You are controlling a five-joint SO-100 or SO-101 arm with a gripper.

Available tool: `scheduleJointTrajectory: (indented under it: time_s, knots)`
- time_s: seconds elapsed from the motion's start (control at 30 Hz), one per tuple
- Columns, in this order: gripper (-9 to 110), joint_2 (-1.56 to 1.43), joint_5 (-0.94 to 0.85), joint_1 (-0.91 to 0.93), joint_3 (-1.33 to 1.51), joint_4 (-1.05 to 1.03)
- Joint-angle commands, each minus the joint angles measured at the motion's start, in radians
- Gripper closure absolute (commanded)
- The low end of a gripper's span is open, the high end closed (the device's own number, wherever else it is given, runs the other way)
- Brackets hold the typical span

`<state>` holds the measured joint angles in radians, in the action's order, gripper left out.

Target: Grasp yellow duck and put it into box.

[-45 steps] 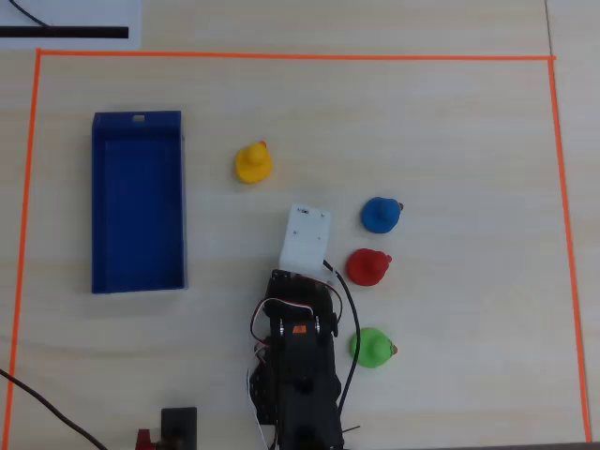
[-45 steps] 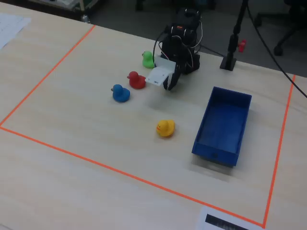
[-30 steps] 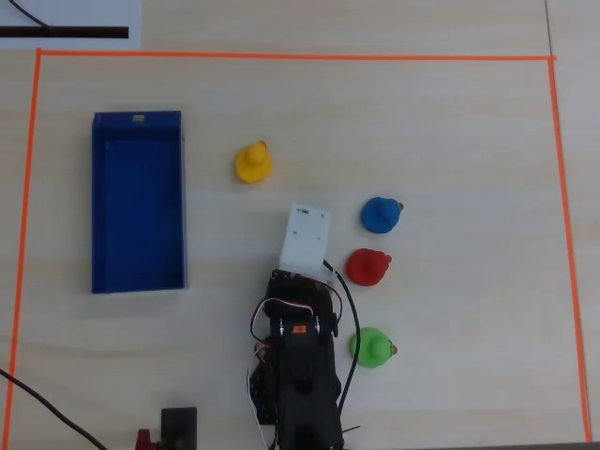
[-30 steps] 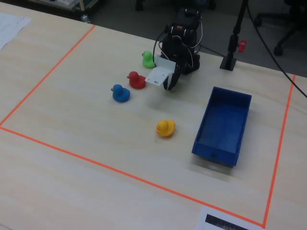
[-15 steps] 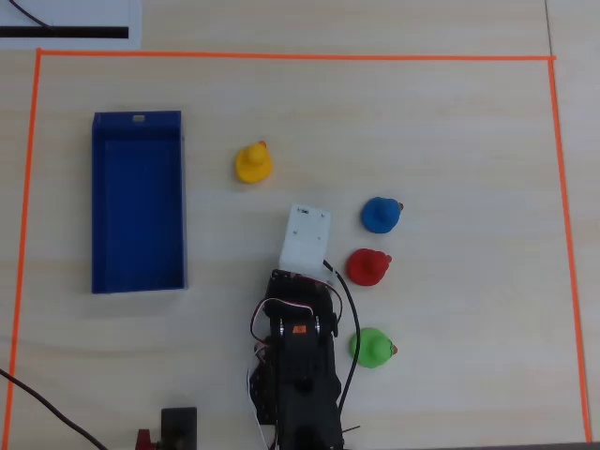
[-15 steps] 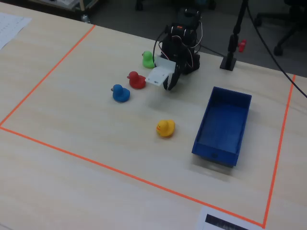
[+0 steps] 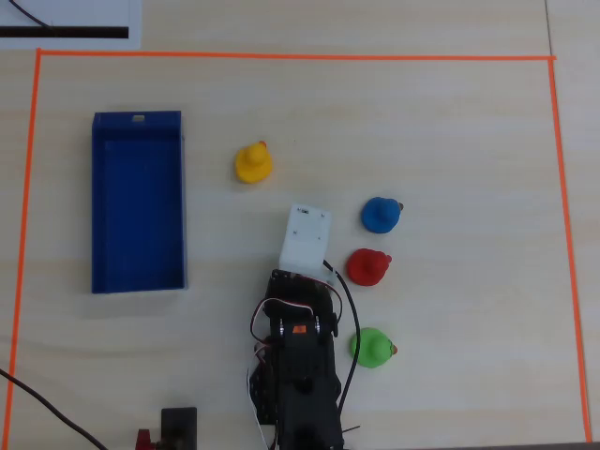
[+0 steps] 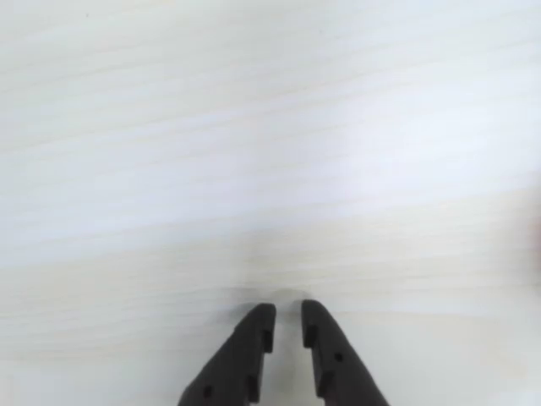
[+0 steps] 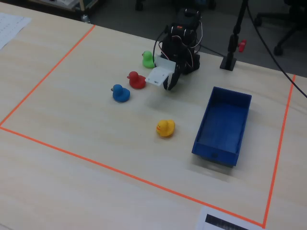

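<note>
Taking the blue box point(image 7: 138, 202) as our landmark in the overhead view and reading rightwards, we find the yellow duck point(image 7: 253, 162) just right of the box's upper end, standing free on the worktop point(image 7: 450, 131), then our arm point(image 7: 300, 356) below and right of the duck, and furthest from the box the blue duck point(image 7: 381, 215), red duck point(image 7: 368, 267) and green duck point(image 7: 373, 348). We judge the yellow duck light, smooth and probably a bit squashy, so it may slip; gripping across its round body, low down, looks safest. In the wrist view our fingers point(image 8: 287, 326) are nearly pressed together with a thin gap, pinching nothing, over bare worktop. Only a blurred edge of the red duck shows there, at the right, and overhead the white camera housing point(image 7: 306, 236) hides the fingers.
</note>
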<state>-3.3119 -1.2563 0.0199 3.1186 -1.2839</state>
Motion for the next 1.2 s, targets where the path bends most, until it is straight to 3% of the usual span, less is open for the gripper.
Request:
scheduleJointTrajectory:
  time_s: [0.0, 0.43, 0.6, 0.7, 0.8, 0.97, 1.17]
  knots:
    - [101, 0.0, 0.014, -0.006, -0.008, -0.025]
    - [101, 0.018, -0.005, 0.012, -0.021, 0.018]
    - [101, 0.193, 0.006, 0.009, -0.276, 0.037]
    - [80, 0.39, 0.046, -0.031, -0.502, 0.058]
    - [70, 0.624, 0.067, -0.08, -0.742, 0.035]
    - [61, 0.973, 0.144, -0.172, -0.997, 0.048]
    - [58, 1.35, 0.181, -0.173, -1.161, 0.23]
